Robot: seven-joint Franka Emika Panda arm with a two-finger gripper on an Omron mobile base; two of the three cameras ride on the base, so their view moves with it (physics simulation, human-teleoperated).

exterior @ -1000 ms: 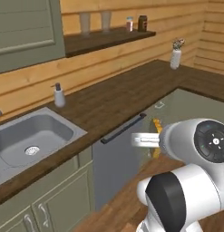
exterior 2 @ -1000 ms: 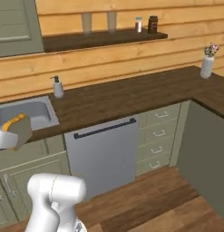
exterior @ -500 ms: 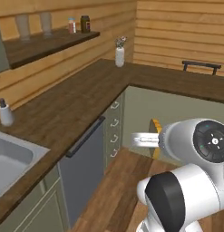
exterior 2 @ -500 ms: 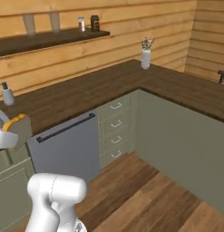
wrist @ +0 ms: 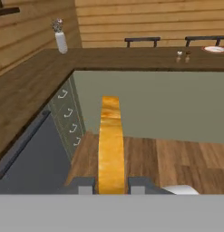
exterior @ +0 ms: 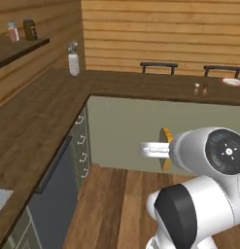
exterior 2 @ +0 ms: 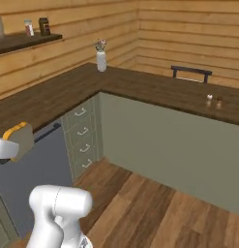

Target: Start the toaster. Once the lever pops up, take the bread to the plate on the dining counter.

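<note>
One slice of bread (wrist: 110,145) stands edge-on between the two dark fingers (wrist: 87,185) in the hand view, its yellow-tan crust running up from the gap between them, so the fingers are clamped on its lower end, one on each flat face. From the left base camera the same slice (exterior: 165,154) shows as a thin tan sliver just beyond the white wrist, held out in the air above the wooden floor (exterior: 113,205) and well short of the grey-green front of the dining bench (exterior: 155,86). The right base camera catches it (exterior 2: 20,139) at the far left edge, its broad pale face turned toward the lens with crust along the top. On the far right end of that long dark bench lies the plate (exterior: 232,81), white with a red rim, well apart from the slice; two small shakers (exterior: 200,87) stand on the bench nearer the middle. A white vase (exterior: 74,63) stands near the bench corner.
</note>
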